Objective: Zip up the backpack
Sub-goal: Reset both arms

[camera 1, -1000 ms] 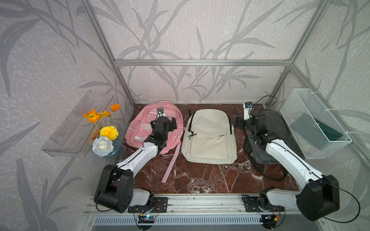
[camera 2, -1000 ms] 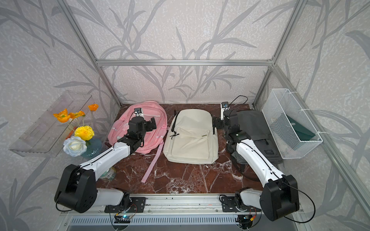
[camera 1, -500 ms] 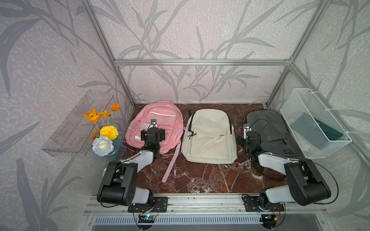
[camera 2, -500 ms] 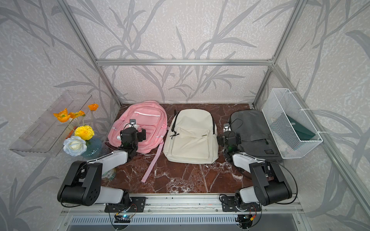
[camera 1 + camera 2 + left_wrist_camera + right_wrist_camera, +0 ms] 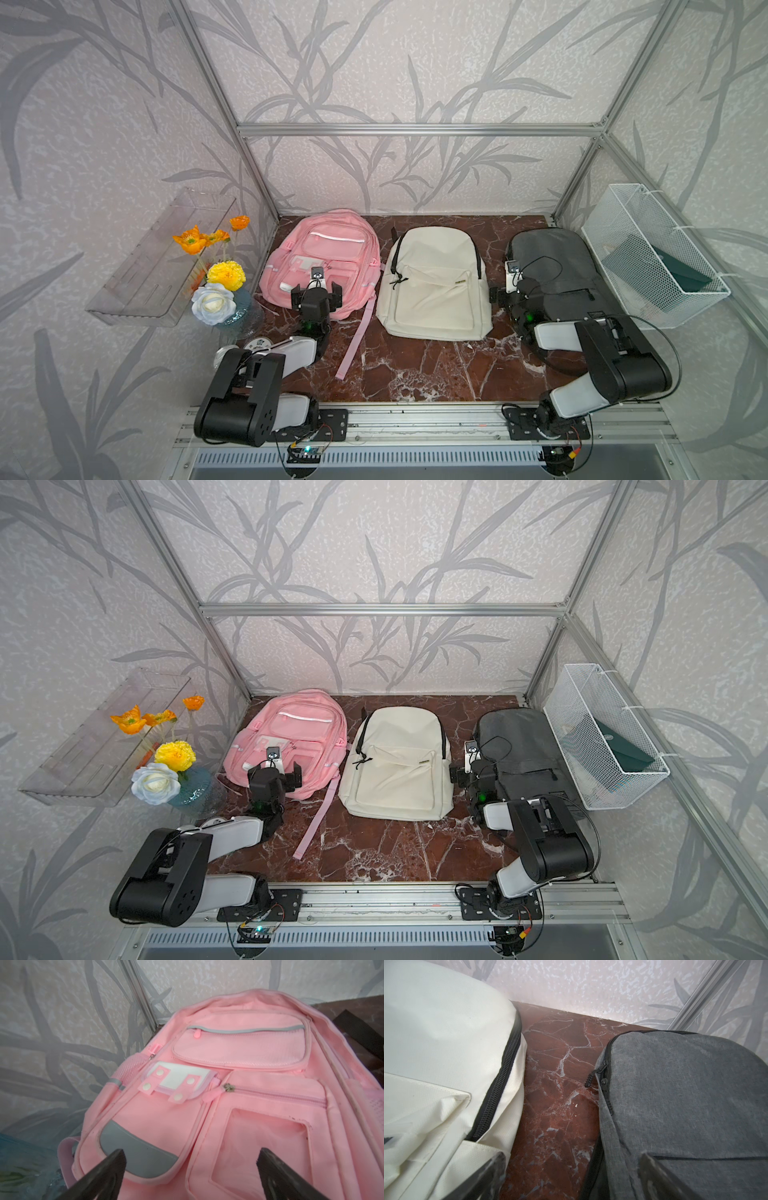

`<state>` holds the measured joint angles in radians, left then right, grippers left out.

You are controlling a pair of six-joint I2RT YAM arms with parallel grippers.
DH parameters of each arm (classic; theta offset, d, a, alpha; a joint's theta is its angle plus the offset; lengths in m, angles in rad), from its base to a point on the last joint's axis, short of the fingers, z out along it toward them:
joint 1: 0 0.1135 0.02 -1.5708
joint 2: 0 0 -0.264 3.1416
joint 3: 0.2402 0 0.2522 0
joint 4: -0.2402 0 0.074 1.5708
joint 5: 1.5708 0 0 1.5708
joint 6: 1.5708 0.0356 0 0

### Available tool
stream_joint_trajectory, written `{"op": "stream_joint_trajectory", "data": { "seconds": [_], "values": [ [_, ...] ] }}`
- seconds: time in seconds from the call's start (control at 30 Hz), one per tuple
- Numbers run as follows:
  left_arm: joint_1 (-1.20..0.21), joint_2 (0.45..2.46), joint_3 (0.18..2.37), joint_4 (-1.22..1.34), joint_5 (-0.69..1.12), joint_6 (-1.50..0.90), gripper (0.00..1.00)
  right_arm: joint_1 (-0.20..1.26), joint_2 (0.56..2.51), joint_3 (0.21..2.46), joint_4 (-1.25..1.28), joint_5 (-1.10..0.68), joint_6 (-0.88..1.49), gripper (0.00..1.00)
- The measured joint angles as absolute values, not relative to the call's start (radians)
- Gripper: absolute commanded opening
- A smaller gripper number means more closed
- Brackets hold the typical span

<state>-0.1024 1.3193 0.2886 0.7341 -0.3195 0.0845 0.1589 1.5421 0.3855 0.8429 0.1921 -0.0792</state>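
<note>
Three bags lie flat on the red-brown marble tabletop point(image 5: 415, 365), side by side with their tops toward the rear wall, so every zip faces up within reach. A pink fabric backpack point(image 5: 320, 245) lies on the robot's left and a cream canvas backpack point(image 5: 434, 282) in the middle. A grey woven backpack point(image 5: 552, 257) is on the right, near a white wire basket point(image 5: 648, 257) hung on the side wall. The task names one backpack, and I cannot tell from these views which of them has an open zip. The black side zip point(image 5: 500, 1088) of the cream one looks meshed where it shows, and the pink pocket zip point(image 5: 270, 1095) reads closed, with its slider at one end.

The left gripper point(image 5: 316, 293) hovers low over the bottom end of the pink backpack, jaws spread wide and empty. Its wrist view shows both tips above the front pockets, touching nothing. The right gripper point(image 5: 517, 293) sits over the strip of marble between the cream and grey bags, likewise spread and holding nothing. Its camera looks along that gap, where the grey bag's black zip slider point(image 5: 602, 1070) and corded pull point(image 5: 589, 1079) lie at the bag's edge beside the marble strip. Both arms are folded back near their bases, a posture that seems meant to leave the bags unobstructed. With nothing gripped, I judge that no zip is being drawn at this moment
</note>
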Motion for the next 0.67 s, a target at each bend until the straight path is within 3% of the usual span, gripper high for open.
{"op": "stream_joint_trajectory", "data": {
  "seconds": [0.13, 0.27, 0.67],
  "values": [
    [-0.054, 1.337, 0.27, 0.842, -0.172, 0.076, 1.0, 0.159, 1.542, 0.385, 0.85, 0.209, -0.075, 0.99],
    [-0.022, 1.492, 0.276, 0.976, -0.088, 0.049, 0.99, 0.159, 1.542, 0.385, 0.849, 0.213, -0.072, 0.99],
    [-0.011, 1.533, 0.382, 0.889, -0.151, -0.016, 0.99, 0.152, 1.542, 0.384, 0.855, 0.215, -0.068, 0.99]
  ]
}}
